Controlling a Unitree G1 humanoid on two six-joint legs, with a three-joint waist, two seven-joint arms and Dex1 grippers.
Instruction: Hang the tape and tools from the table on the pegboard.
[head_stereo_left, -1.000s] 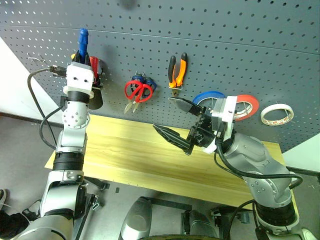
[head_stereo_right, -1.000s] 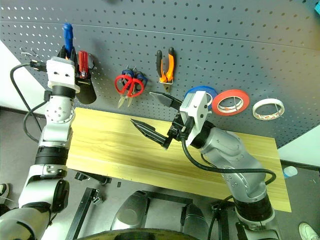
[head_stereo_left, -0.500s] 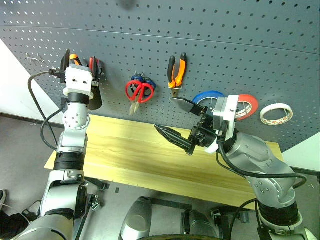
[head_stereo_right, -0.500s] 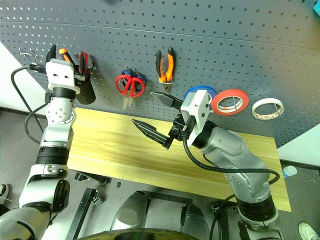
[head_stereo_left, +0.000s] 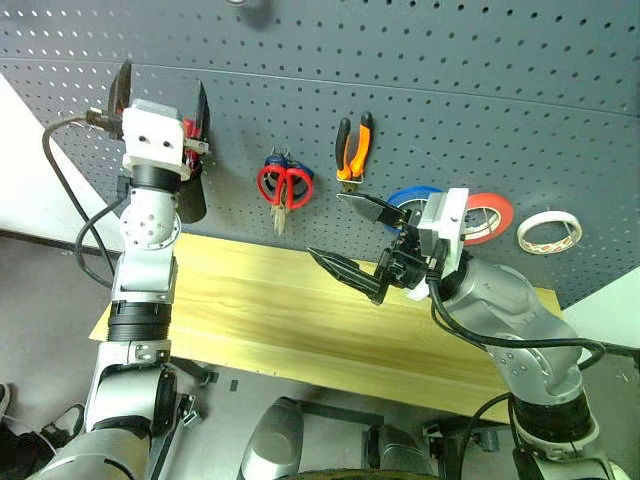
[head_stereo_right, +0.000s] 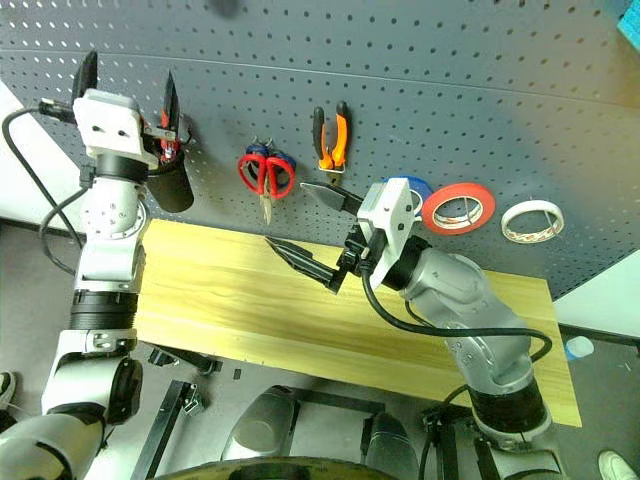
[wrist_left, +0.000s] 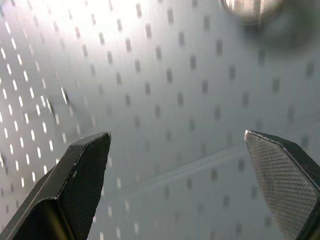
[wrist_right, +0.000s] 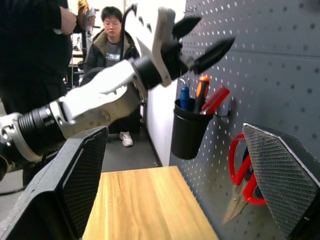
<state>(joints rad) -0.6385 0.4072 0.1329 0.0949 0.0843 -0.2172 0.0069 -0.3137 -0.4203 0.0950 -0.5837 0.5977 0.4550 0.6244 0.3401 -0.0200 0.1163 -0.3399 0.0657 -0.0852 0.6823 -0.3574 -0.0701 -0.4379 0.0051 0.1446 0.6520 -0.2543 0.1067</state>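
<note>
Left gripper (head_stereo_left: 160, 92) up at the pegboard (head_stereo_left: 450, 80), jaws spread wide and empty, above the black cup (wrist_right: 189, 134) holding the blue-handled screwdriver (wrist_right: 184, 97). Right gripper (head_stereo_left: 358, 240) over the bare table (head_stereo_left: 260, 310), jaws spread, holding nothing. Red-handled scissors (head_stereo_left: 284, 187), pliers (head_stereo_left: 353, 147) and whitish tape (head_stereo_left: 549, 230) hang along the board, the last two apart from their neighbours.

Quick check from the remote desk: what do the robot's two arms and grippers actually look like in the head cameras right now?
Both arms are silver-grey metal segments with black joint bands. Each wrist carries a white camera block with small dark holes. The left gripper and right gripper each have two black tapered fingers with textured inner pads. Black cables loop from the left wrist and along the right forearm.
</note>
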